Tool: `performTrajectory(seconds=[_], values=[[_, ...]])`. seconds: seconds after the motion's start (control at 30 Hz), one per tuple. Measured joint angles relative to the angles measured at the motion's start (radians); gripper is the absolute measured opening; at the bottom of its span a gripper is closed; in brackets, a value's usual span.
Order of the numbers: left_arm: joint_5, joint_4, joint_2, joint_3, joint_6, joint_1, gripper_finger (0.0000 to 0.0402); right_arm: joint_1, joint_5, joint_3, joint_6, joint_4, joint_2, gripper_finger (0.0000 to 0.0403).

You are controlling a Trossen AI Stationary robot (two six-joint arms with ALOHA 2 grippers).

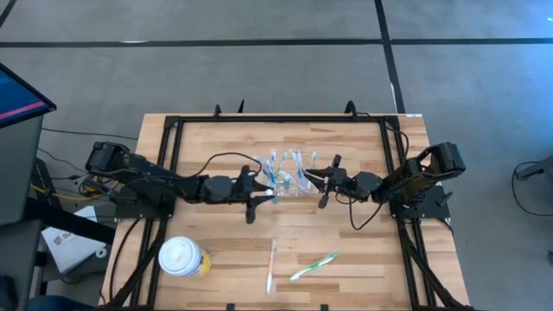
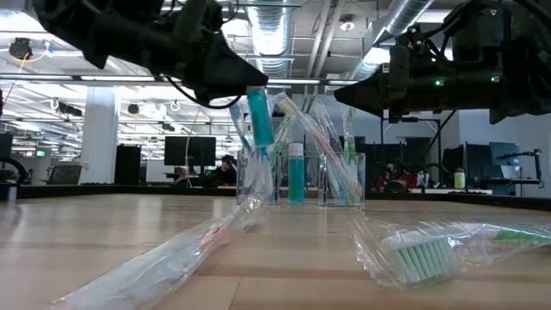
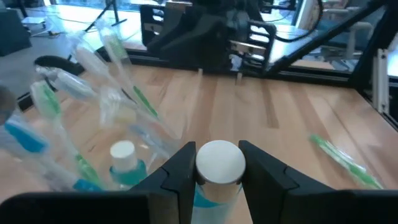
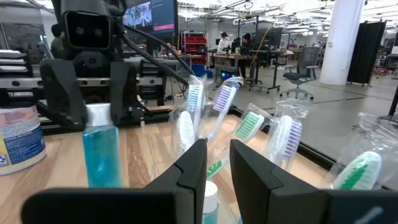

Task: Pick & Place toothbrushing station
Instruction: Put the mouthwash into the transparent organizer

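Holding a white-capped blue bottle [image 3: 217, 171] above the toothbrushing station [image 1: 292, 180], the left gripper [image 1: 266, 188] is hovering; the right gripper [image 1: 317, 180] is empty above the station's light, slippery, tippy wall, best gripped low.

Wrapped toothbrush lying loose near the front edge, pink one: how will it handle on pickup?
The pink wrapped toothbrush is probably light and stiff along its length. Its clear wrapper looks loose and crinkly in the low view, so it may slide in a grip. Lying flat on the table, it offers little height to pinch.
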Motion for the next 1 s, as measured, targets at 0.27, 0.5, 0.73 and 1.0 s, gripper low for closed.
performTrajectory(seconds=[0.27,0.5,0.73,1.0], values=[[0.006,-0.001,0.029,0.061,0.022,0.067,0.0101,0.000,0.000,0.000,0.000,0.000,0.000,0.0062],[-0.038,-0.007,0.042,0.088,0.018,0.079,0.0101,0.000,0.000,0.000,-0.020,0.007,0.000,0.0062],[-0.158,-0.004,0.115,0.127,0.018,0.066,0.0101,0.000,0.000,0.000,-0.023,0.013,0.000,0.0062],[-0.232,-0.001,0.223,0.203,0.018,0.066,0.0101,0.001,0.000,0.000,-0.023,0.012,0.000,0.0062]])
